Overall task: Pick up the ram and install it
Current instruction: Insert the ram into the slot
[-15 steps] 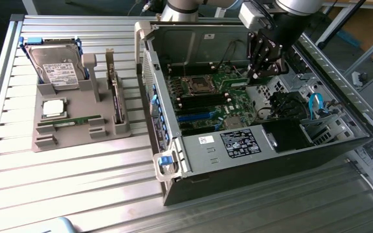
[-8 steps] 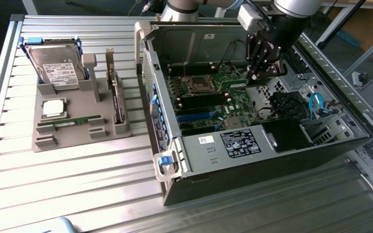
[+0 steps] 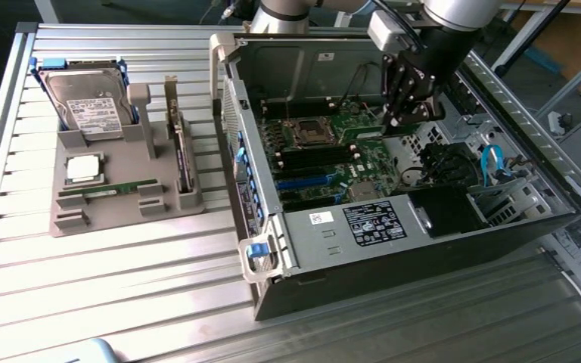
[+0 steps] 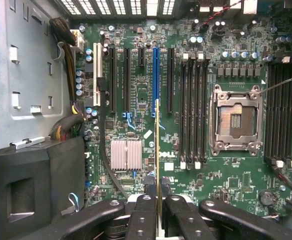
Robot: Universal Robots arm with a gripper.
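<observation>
My gripper (image 4: 158, 201) is shut on the ram (image 4: 158, 150), a thin green board seen edge-on between the two black fingers (image 4: 145, 212). It hangs over the motherboard (image 4: 141, 90), in line with the blue expansion slot (image 4: 156, 80) and off to one side of the black memory slots (image 4: 193, 105) that flank the empty processor socket (image 4: 236, 119). In the exterior view the gripper (image 3: 404, 117) reaches down into the open computer case (image 3: 371, 227), just above the board. The ram touches no slot.
On the exterior view's left a grey holder (image 3: 119, 200) carries a hard drive (image 3: 87, 106), a square silver processor chip (image 3: 84, 168), an upright expansion card (image 3: 179, 151) and a green strip (image 3: 109, 187). Case walls, a blue cable (image 3: 492, 162) and a heatsink (image 4: 126, 154) surround the gripper.
</observation>
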